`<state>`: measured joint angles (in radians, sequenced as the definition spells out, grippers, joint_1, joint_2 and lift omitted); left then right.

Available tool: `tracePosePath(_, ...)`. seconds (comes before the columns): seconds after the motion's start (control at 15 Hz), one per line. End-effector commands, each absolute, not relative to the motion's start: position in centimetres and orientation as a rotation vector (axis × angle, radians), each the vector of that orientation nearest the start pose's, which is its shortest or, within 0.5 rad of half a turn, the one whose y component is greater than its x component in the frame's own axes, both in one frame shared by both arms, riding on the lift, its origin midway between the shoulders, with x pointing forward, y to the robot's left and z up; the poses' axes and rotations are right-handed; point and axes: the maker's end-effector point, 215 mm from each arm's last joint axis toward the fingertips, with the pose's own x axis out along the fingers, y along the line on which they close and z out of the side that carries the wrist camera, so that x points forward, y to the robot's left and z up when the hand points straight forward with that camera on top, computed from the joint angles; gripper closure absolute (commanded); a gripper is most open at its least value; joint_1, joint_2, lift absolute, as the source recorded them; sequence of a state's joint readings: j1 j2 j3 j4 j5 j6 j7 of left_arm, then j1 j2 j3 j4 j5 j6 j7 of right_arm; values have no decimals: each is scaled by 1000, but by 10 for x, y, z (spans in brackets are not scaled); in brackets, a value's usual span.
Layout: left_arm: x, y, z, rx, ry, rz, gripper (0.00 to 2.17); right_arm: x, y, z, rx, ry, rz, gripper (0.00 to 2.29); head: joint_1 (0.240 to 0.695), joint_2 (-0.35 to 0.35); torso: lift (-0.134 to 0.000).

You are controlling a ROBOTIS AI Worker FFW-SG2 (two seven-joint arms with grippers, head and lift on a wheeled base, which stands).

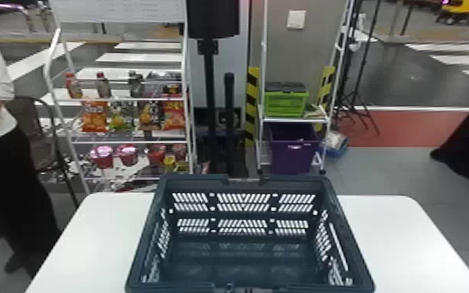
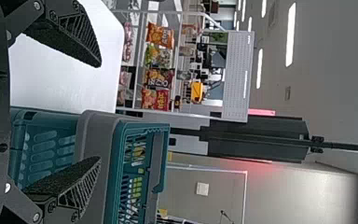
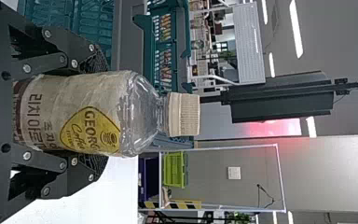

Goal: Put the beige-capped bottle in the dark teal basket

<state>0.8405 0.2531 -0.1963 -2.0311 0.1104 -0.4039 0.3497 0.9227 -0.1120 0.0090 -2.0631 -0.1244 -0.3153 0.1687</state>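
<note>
Sitting on a white table [image 1: 393,233], the dark teal basket [image 1: 294,181] has its open top facing up. Behind it and to the left is a rack [image 1: 120,11] of snacks and drinks; behind it, a bit to the right, a green box [image 1: 286,102] is above a purple bin [image 1: 294,154]. To the basket's right, the right gripper [image 3: 98,113] squeezes the bottle [image 3: 144,114], which points cap [image 3: 184,114] up, long way up and down. The left gripper [image 2: 98,111], on the basket's left, has its fingers wide apart.

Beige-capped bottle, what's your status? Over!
Right gripper: holding beige-capped bottle. Left gripper: open, empty. Dark teal basket: bottle not in yet, rim might get in the way.
</note>
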Motion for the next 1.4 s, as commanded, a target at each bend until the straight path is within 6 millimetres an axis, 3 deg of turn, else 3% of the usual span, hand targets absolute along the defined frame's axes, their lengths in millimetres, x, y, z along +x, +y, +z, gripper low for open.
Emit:
tracePosePath(0.0, 314, 221, -370, -78, 28, 75, 184, 295, -198, -389, 60, 114, 214, 2226, 499, 0, 0)
tracePosePath(0.53, 315, 221, -370, -76, 29, 74, 184, 296, -198, -383, 61, 102, 214, 2226, 499, 0, 0)
tracePosePath(0.93, 315, 221, -370, -77, 29, 75, 184, 322, -188, -316, 59, 20, 236, 2226, 499, 0, 0)
tracePosePath(1.33, 315, 221, -367, -78, 25, 73, 184, 371, -176, -289, 57, 66, 251, 2226, 499, 0, 0)
